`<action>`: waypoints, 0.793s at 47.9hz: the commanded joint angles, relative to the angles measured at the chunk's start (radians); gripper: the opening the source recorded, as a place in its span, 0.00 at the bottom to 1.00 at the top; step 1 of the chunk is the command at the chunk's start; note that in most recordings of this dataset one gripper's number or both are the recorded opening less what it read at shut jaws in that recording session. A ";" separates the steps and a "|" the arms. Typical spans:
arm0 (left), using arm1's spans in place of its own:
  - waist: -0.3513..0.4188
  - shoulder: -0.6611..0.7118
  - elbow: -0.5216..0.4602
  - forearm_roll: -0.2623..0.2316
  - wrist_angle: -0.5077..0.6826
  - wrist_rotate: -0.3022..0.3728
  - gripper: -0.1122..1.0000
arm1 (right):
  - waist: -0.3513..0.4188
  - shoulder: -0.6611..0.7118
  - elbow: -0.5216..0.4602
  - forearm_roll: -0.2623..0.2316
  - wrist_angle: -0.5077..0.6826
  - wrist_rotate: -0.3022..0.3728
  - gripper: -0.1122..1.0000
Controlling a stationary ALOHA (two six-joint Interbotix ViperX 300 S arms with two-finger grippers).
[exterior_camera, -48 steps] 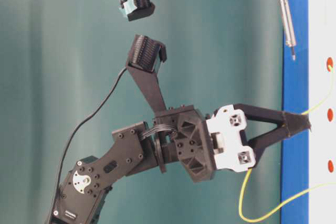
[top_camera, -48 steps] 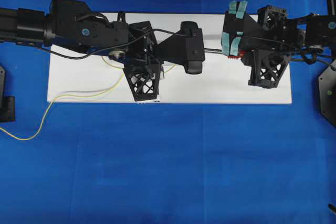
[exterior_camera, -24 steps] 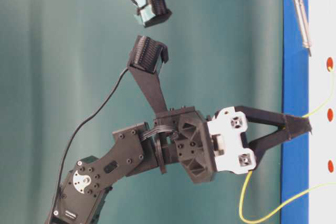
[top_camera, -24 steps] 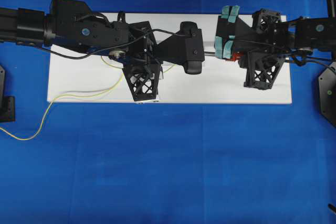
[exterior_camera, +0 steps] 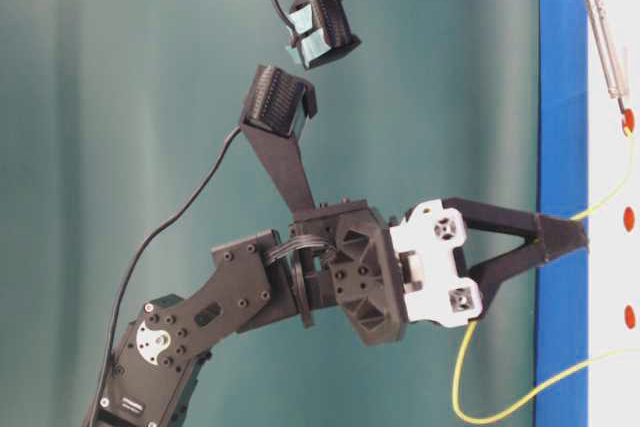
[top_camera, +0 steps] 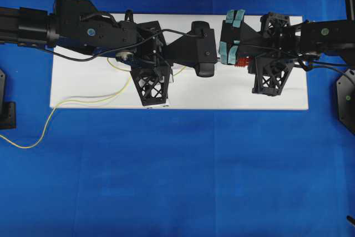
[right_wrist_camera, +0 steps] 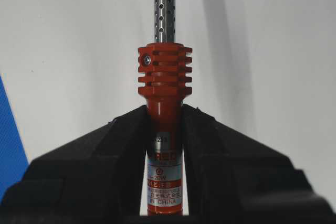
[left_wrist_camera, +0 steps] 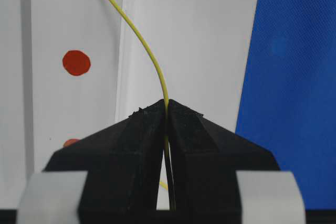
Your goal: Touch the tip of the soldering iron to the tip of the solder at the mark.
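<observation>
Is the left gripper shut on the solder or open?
Shut on it. In the left wrist view the left gripper has its fingers pressed together, with the yellow solder coming out between them toward the red marks.

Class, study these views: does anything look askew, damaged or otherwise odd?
Nothing stands out. The left hand pinches the solder, which curves to a red mark; the right hand grips the iron straight.

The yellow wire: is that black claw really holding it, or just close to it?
Touching. In the left wrist view the left gripper is shut on the solder, which runs out from between its closed jaws.
</observation>
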 commanded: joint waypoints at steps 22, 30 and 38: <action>0.003 -0.012 -0.028 0.002 0.000 0.000 0.11 | 0.000 0.005 -0.025 -0.003 -0.011 -0.003 0.16; 0.003 -0.012 -0.028 0.002 0.000 0.000 0.11 | -0.002 0.005 -0.026 -0.003 -0.012 -0.003 0.16; 0.005 -0.012 -0.028 0.002 -0.003 0.000 0.11 | -0.002 0.005 -0.026 -0.003 -0.012 -0.002 0.16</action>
